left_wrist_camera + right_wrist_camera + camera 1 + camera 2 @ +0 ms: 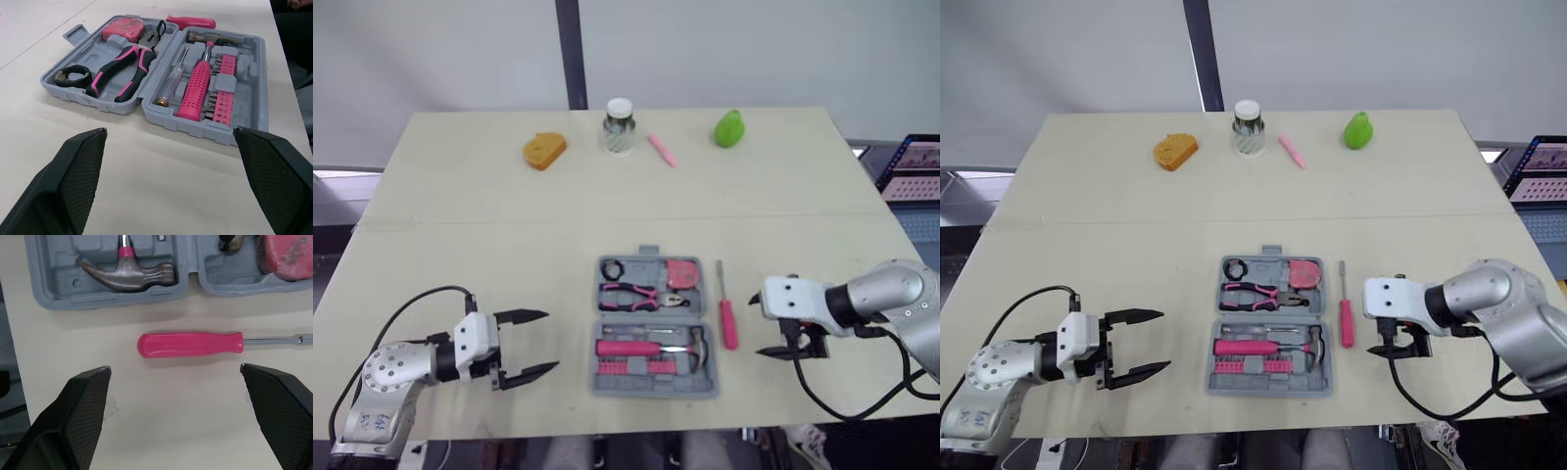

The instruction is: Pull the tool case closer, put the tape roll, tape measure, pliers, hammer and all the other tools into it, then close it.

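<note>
The grey tool case (707, 382) lies open near the table's front edge, midway between my arms. Its far half holds a black tape roll (611, 268), pink-handled pliers (641, 295) and a pink tape measure (682, 273). In the near half lie the pink-handled hammer (651, 347), a slim clear-handled screwdriver (170, 87) and a row of bits. A pink screwdriver (727, 318) rests on the table just right of the case. My right gripper (759, 326) is open, a little to the right of that screwdriver (190, 343). My left gripper (530, 346) is open and empty, left of the case.
Along the far side of the table (460, 225) stand an orange bread-like object (544, 150), a jar with a white lid (619, 126), a pink pen (662, 149) and a green pear (729, 128). A laptop (913, 166) sits beyond the right edge.
</note>
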